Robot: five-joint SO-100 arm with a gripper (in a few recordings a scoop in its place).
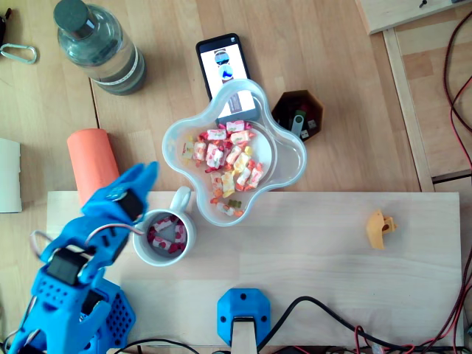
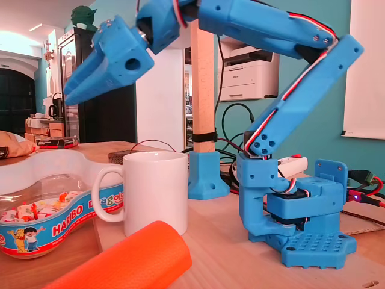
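My blue gripper (image 1: pixel 147 173) (image 2: pixel 69 96) hangs in the air with its fingers part open and nothing between them. In the overhead view its tip is just up and left of the white mug (image 1: pixel 190 240) (image 2: pixel 156 192), beside the orange foam roll (image 1: pixel 92 156) (image 2: pixel 129 259). Wrapped candies (image 1: pixel 168 234) lie inside the mug. A clear plastic tub (image 1: pixel 295 151) (image 2: pixel 72 208) with many wrapped candies (image 1: pixel 225 155) stands right behind the mug, touching its handle side.
A water bottle (image 1: pixel 99 44), a phone (image 1: pixel 221 63) and a brown box (image 1: pixel 284 110) with a USB stick (image 1: pixel 298 122) stand behind the tub. A yellow piece (image 1: pixel 380 227) lies right on the board. A blue post base (image 1: pixel 243 310) sits at the front edge.
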